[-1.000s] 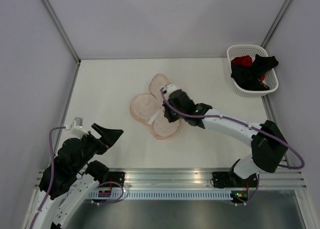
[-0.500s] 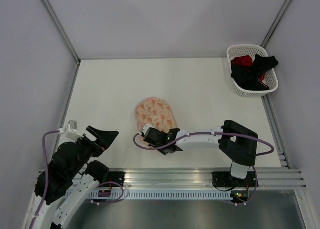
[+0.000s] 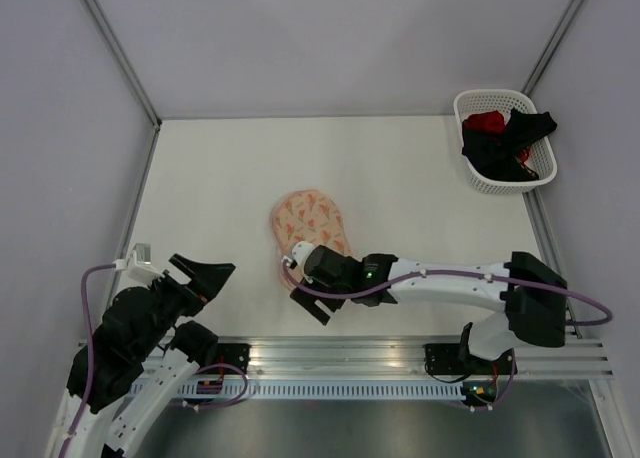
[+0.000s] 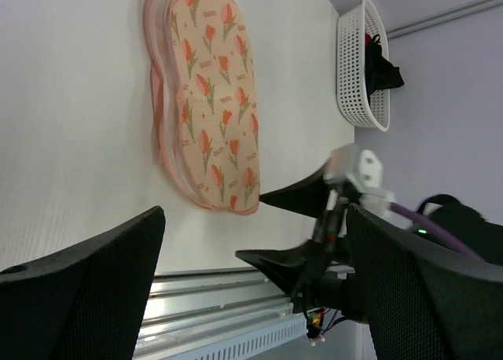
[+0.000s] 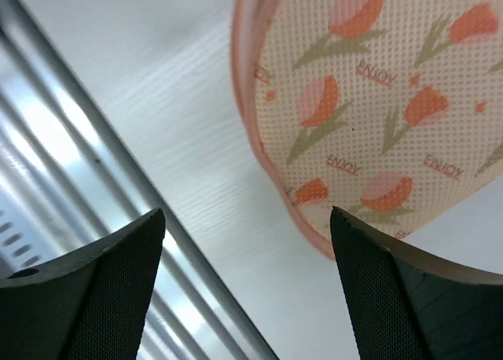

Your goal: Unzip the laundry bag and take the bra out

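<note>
The laundry bag (image 3: 312,218) lies closed on the white table, its tulip print facing up; it also shows in the left wrist view (image 4: 208,101) and the right wrist view (image 5: 377,101). My right gripper (image 3: 305,290) hovers low at the bag's near end, just by its pink edge. It is open with nothing between the jaws (image 5: 246,212), and it appears in the left wrist view too (image 4: 253,225). My left gripper (image 3: 205,276) stands open and apart at the near left, pointing towards the bag (image 4: 255,211). The bra is hidden.
A white lattice basket (image 3: 470,103) with red and black garments sits at the far right corner, also visible as the basket (image 4: 346,61) in the left wrist view. An aluminium rail (image 3: 400,348) runs along the near table edge, right below my right gripper.
The bag lay open with its pink lining up; now it lies closed, print up. My right arm came from the bag's middle down to its near end, and its jaws have opened.
</note>
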Robot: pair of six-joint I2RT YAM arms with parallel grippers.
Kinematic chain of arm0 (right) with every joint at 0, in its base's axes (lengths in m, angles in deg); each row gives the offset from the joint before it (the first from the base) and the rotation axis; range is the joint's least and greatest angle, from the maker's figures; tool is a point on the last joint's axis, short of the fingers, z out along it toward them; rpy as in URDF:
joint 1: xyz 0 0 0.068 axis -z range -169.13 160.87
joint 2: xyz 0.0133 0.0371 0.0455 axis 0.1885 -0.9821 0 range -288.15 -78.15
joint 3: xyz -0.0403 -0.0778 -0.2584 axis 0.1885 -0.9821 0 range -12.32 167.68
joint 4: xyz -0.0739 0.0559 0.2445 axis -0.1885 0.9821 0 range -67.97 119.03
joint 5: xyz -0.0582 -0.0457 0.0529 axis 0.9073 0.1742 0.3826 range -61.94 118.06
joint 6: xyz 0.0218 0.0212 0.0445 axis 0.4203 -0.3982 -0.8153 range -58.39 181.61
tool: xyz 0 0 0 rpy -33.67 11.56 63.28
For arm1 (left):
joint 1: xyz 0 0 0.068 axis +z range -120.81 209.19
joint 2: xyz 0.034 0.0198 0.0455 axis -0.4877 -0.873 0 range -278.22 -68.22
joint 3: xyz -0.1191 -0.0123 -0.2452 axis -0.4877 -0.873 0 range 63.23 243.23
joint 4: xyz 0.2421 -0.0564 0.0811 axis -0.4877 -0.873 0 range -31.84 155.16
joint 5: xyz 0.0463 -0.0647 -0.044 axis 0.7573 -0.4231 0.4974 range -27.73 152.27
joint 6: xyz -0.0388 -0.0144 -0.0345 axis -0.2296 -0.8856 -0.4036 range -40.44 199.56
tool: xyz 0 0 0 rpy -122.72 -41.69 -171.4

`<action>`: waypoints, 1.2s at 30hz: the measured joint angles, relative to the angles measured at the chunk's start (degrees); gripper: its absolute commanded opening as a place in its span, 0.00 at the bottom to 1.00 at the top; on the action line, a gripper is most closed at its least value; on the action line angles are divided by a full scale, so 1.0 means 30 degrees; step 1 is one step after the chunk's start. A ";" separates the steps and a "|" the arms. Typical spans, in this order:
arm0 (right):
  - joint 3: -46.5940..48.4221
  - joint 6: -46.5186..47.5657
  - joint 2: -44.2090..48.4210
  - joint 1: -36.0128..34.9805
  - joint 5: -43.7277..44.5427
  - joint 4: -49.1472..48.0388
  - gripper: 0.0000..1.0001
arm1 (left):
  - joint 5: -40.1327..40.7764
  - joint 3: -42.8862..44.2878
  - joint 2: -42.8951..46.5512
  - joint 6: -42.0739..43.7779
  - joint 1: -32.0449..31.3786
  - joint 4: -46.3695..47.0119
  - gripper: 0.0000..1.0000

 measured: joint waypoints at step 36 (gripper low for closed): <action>-0.7016 -1.2174 1.6786 0.2149 0.7468 0.0758 0.98 | -0.3665 -0.5450 -0.8495 0.3002 0.0000 0.8043 1.00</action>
